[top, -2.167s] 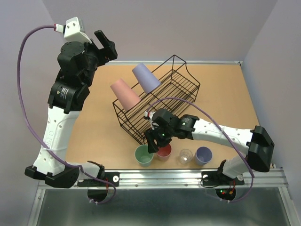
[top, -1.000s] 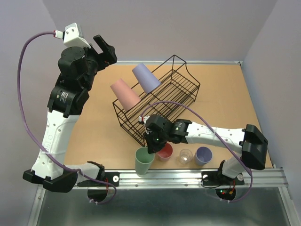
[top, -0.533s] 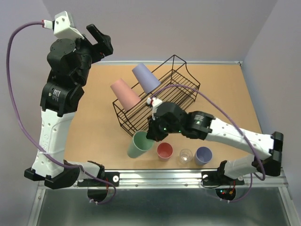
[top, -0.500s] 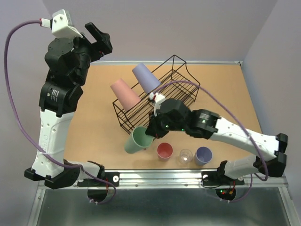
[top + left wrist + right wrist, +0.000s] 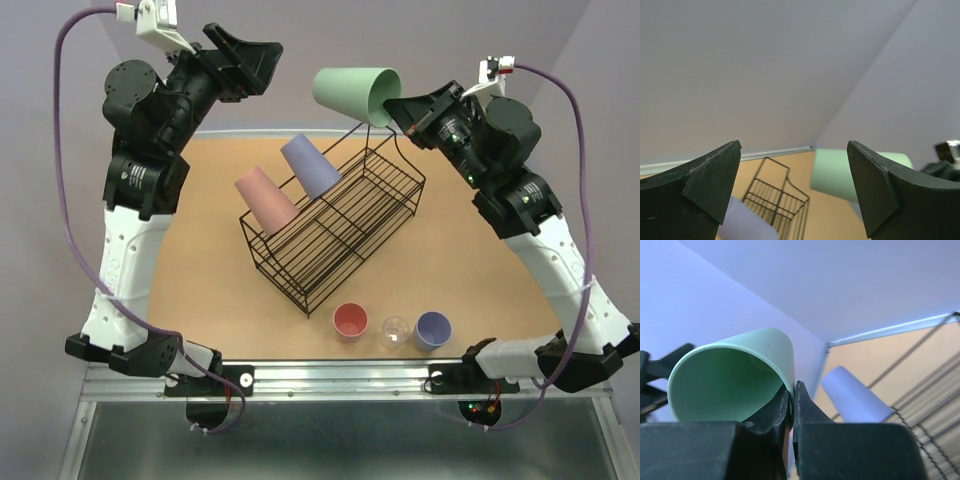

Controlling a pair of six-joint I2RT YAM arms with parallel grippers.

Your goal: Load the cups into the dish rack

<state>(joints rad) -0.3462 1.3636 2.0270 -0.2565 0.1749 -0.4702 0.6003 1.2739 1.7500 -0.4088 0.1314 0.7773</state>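
Green cup (image 5: pixel 352 92) lifted high above dish rack (image 5: pixel 362 250) | right gripper (image 5: pixel 397 106) pinching rim | left gripper (image 5: pixel 258 58) spread

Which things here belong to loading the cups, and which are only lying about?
Job: black wire dish rack; large green plastic cup; large pink cup; large lavender cup; small pink cup; small lavender cup; tiny clear cup.
Other: tan table; purple cables.

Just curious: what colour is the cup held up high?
The cup is pale green; top external view.
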